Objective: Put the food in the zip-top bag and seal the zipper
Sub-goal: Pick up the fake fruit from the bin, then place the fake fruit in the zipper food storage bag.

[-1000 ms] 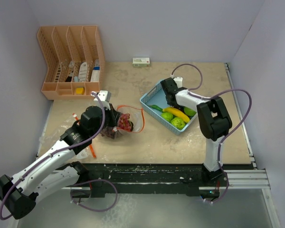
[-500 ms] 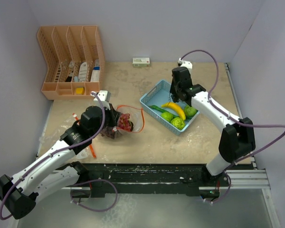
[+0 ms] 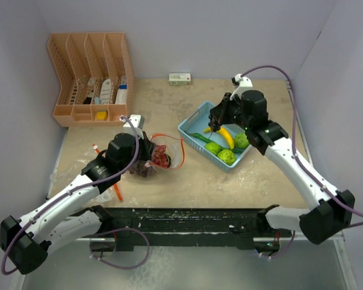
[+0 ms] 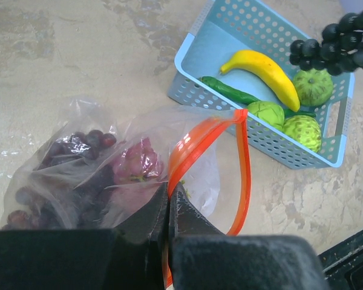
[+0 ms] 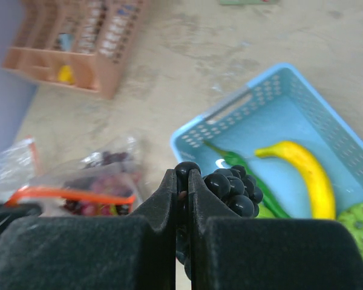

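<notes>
One dark, near-black grape bunch point(image 5: 233, 187) hangs from the right gripper point(image 5: 183, 176), whose fingers are pinched tight on its top, up in the air over the light-blue basket point(image 5: 278, 115). The right arm is stretched out long from its base, with the wrist tipped down and turned toward the left arm's side.

Below that gripper, in the perforated plastic basket, there's a smooth yellow banana point(image 5: 302, 172), a long green vegetable point(image 4: 227, 90) and three bumpy lime-green round fruits point(image 4: 314, 87).

Off to the gripper's left, the clear crinkly zip-top bag point(image 4: 103, 151) lies on the mottled beige table point(image 4: 60, 60). It has red-purple grapes point(image 4: 136, 163) already inside, and its orange zipper strip point(image 4: 199, 139) gapes in a loop.

The left arm is bent low over the table. The left gripper point(image 4: 168, 196) is clamped narrow on the bag's rim, right by the zipper.
</notes>
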